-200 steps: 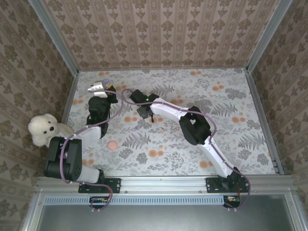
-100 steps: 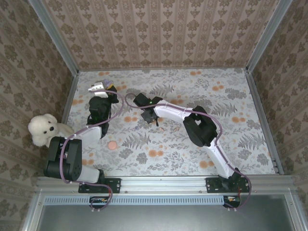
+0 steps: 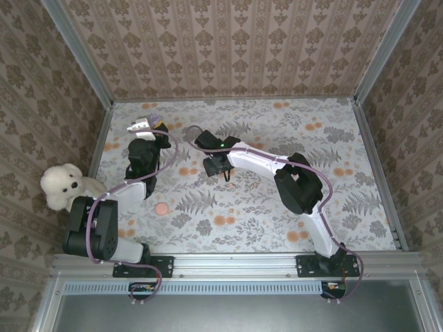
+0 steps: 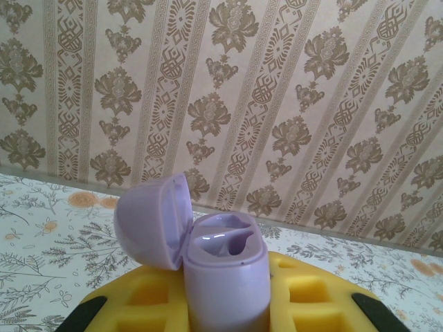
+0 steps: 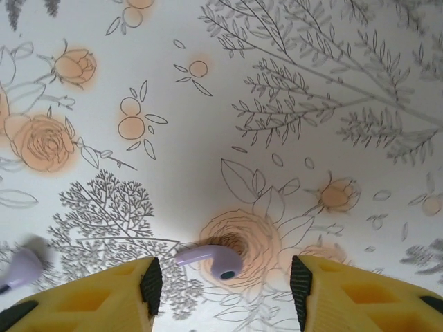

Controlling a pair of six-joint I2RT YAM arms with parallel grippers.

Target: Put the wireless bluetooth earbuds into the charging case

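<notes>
An earbud (image 5: 208, 259) is laid flat, long axis across the spread right gripper's (image 5: 226, 279) gap; the charging case (image 4: 225, 266) is pinched upright by the left gripper (image 4: 228, 304).

Left arm (image 3: 130, 185) is reaching up the left side, elbow folded — left gripper (image 3: 146, 126) is clamping, jaws nearly together. Right arm (image 3: 257, 160) is stretching toward centre; right gripper (image 5: 225, 280) is facing down, fingers (image 5: 104, 299) parted.
</notes>
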